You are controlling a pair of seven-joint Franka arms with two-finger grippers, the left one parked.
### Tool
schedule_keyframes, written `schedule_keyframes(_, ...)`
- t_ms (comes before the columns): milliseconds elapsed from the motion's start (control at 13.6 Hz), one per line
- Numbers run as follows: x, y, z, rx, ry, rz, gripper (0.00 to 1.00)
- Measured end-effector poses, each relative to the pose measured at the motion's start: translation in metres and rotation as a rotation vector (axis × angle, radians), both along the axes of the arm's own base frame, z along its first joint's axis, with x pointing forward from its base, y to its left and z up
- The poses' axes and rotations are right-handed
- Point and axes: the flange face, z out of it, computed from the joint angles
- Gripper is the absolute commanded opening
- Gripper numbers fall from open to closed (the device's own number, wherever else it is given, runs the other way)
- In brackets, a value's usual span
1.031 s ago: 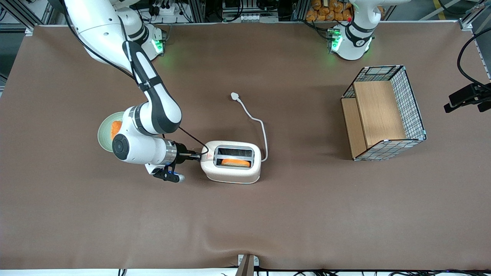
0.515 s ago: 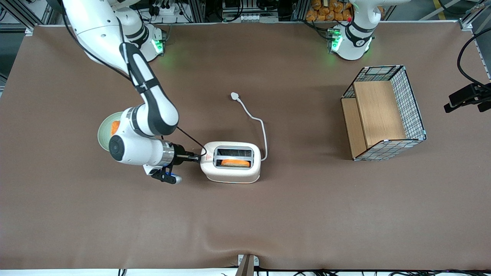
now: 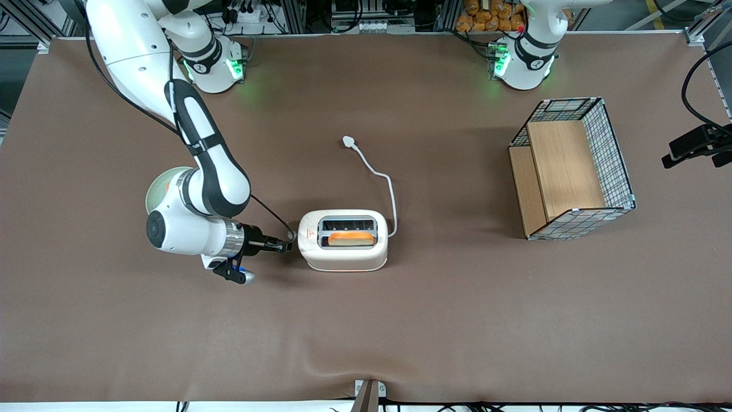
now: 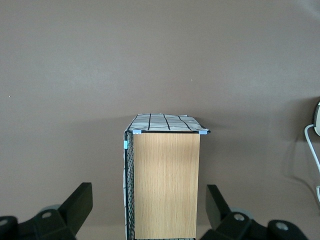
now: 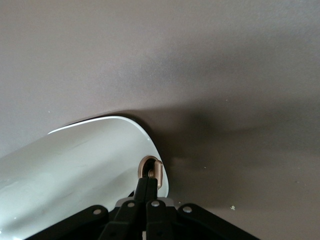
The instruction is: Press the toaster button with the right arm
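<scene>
1. Drawn back from earlier contact: small black pincer (image 3: 284,246), fingers together, empty.
2. Beside it mid-table: small white rounded toaster (image 3: 343,248); tiny copper-coloured knob (image 5: 151,171) facing fingertips.
3. Probably release after pressing; next, withdraw straight.

The front view looks steeply down over the whole table (image 3: 400,320). The right wrist camera sits close along the gripper (image 5: 148,181), facing the toaster (image 5: 75,165), at nine o'clock of the toaster (image 3: 343,247). The left wrist camera faces the basket (image 4: 162,182), seen also from the front (image 3: 572,169).
</scene>
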Motion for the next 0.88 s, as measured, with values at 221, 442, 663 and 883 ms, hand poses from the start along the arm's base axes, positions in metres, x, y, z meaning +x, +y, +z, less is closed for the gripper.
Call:
schedule_keyframes(221,0.000,0.002,-0.001,0.000,-0.001,0.003,0.00)
schedule_keyframes(442,0.005,0.002,0.008,0.005,-0.021,0.007,0.77)
schedule_keyframes(663,0.013,-0.008,0.035,-0.012,-0.062,0.028,1.00)
schedule_keyframes(883,0.016,-0.023,0.070,-0.060,-0.103,0.072,1.00)
